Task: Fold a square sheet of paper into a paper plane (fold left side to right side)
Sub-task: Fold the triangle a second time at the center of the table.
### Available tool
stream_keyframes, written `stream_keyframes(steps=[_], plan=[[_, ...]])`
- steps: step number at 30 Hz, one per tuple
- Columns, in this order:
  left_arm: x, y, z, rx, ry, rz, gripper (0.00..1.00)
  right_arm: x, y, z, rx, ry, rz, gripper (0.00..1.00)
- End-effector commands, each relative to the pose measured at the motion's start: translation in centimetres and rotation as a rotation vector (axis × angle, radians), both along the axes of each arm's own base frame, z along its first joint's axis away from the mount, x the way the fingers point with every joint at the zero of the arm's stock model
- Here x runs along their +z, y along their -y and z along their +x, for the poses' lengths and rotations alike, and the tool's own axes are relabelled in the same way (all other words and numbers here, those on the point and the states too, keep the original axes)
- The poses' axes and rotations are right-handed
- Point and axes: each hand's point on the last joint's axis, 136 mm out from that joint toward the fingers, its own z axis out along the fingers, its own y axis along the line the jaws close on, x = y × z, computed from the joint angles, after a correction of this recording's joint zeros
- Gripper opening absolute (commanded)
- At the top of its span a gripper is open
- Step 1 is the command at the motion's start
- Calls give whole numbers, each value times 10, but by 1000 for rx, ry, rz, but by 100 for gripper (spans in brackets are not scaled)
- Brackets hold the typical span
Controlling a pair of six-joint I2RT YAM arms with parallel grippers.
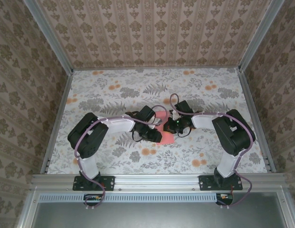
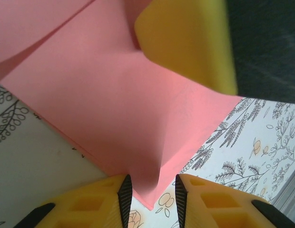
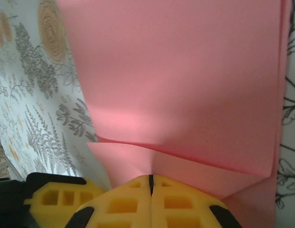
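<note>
the square sheet of paper (image 2: pixel 114 104), partly folded over itself, lies near the middle of the table (image 1: pixel 114 90) between the two arms. from the left gripper (image 2: pixel 152 192) it spreads straight ahead, its near corner pointing into the narrow gap between that claw's parted jaws, which seem to grip nothing. the right gripper (image 3: pixel 151 183) is closed tight with its tips down on the far part of the sheet, though whether a layer is caught there is hard to tell, so the left arm looks freer to carry the corner across.
</note>
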Motion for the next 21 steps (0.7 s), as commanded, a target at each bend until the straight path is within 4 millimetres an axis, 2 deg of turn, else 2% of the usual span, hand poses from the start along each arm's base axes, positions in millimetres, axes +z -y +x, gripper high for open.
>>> stream_keyframes(steps=[1,7,15,21], plan=[[-17,-13,-6,19,-27,109,33,14,2,-11,7,5,3,0],[-20,-17,-6,23,-19,146,31,7,-10,-30,25,-35,30,0],[-20,-17,-6,23,-17,146,29,-3,-26,-33,46,-58,52,0],[-22,-19,-4,31,-17,164,28,-13,-26,-40,56,-90,30,0]])
